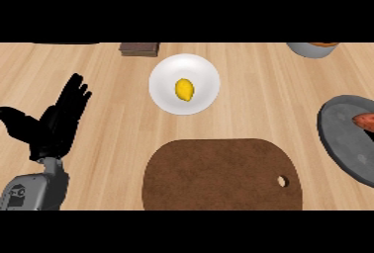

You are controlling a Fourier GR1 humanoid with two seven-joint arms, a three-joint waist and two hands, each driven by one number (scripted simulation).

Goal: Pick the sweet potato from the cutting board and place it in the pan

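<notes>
— Where is the sweet potato [364, 120] sitting?
— Inside the grey pan [343, 143] at the right edge; the cutting board [219, 175] is lying beside it.
— The left hand [58, 123]?
— Resting at left, fingers spread upward, holding nothing.

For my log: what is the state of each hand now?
Left hand: open, holding nothing, resting at the left.
Right hand: not in view.

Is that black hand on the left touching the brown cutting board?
Apart. The head view shows the left hand open with fingers up, and a strip of bare wooden counter between it and the cutting board.
</notes>
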